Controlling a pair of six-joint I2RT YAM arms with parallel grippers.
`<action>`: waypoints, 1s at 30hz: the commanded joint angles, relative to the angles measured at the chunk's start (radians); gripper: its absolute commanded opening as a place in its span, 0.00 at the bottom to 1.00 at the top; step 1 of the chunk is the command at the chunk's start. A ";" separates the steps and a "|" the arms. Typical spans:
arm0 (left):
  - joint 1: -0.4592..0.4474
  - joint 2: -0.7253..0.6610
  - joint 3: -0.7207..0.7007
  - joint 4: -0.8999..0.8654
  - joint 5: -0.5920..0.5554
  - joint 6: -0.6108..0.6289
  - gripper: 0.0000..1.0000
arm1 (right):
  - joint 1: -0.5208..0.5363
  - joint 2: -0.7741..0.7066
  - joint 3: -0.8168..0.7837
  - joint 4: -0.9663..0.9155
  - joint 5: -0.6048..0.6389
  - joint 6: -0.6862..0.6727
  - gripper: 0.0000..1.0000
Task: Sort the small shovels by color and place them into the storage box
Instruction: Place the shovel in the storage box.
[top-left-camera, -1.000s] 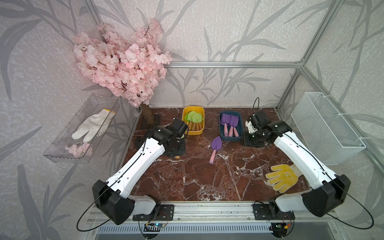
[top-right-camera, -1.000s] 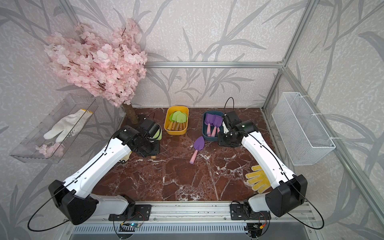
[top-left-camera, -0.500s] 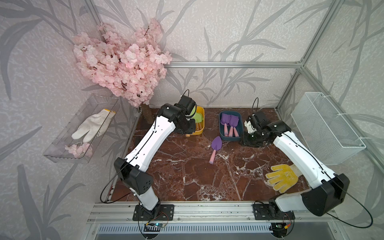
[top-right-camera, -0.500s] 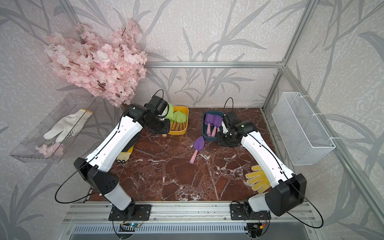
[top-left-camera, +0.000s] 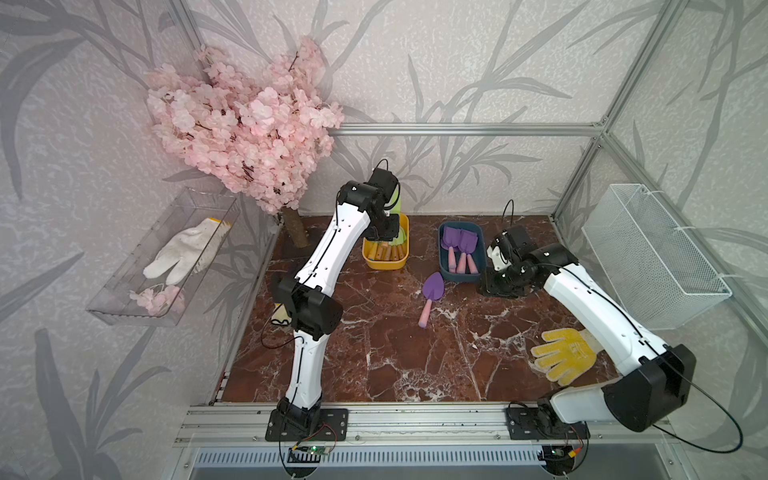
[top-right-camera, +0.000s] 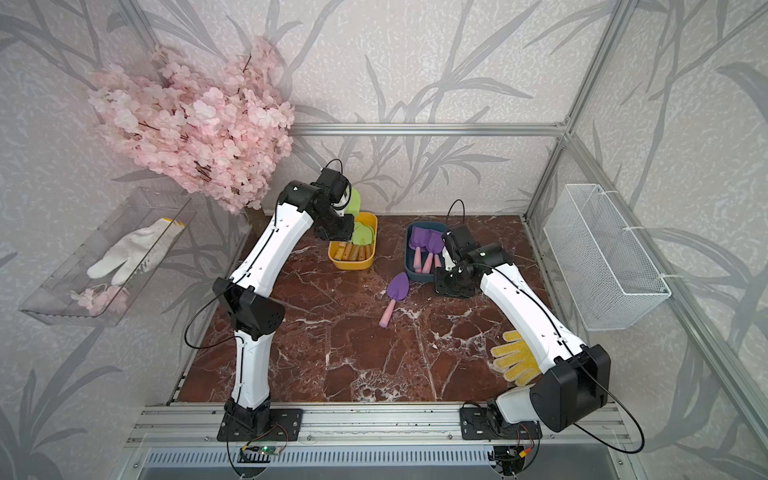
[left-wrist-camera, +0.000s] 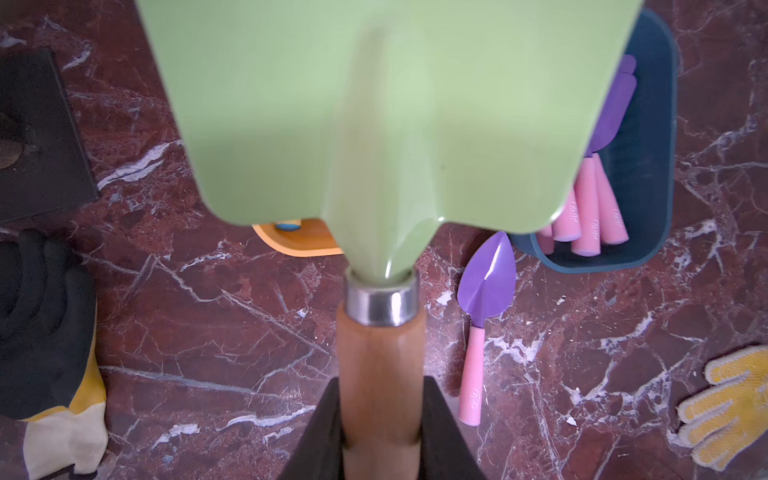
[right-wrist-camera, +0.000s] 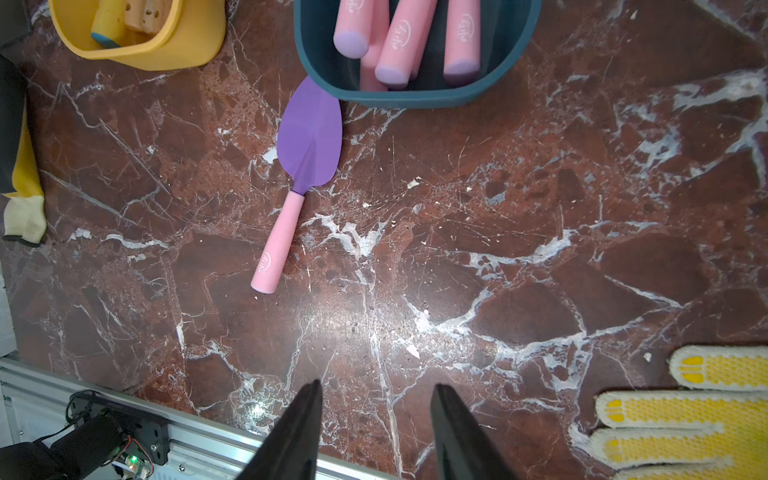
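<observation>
While the left end effector (left-wrist-camera: 380, 415) clamps a green shovel (left-wrist-camera: 386, 104) by its handle above the far yellow box (top-left-camera: 384, 267), the drop-off seems in hand: lower, then release. Rightward, one purple shovel (top-left-camera: 431, 291) lies loose on the surface (top-left-camera: 395, 353) beside the blue box (top-left-camera: 461, 279). The right end effector (right-wrist-camera: 376, 384) hovers half-open, empty. White script on pink handles (right-wrist-camera: 399, 37) is unreadable.

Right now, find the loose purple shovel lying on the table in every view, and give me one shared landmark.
Top view: purple shovel near the middle, just in front of the blue box, blade toward it.
Top view: same place, before the blue box.
Left wrist: in view, beyond the green shovel, beside the blue box.
Right wrist: in view, blade tip at the blue box.
Landmark: the blue box.
</observation>
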 joint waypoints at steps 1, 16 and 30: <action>0.015 0.043 0.031 -0.006 0.004 0.038 0.02 | 0.006 0.004 -0.009 0.015 -0.011 -0.012 0.47; 0.081 0.241 0.081 0.074 0.030 0.059 0.03 | 0.006 0.030 -0.019 0.024 -0.020 -0.012 0.47; 0.126 0.367 0.127 0.115 0.059 0.063 0.05 | 0.009 0.074 -0.003 0.031 -0.023 -0.015 0.48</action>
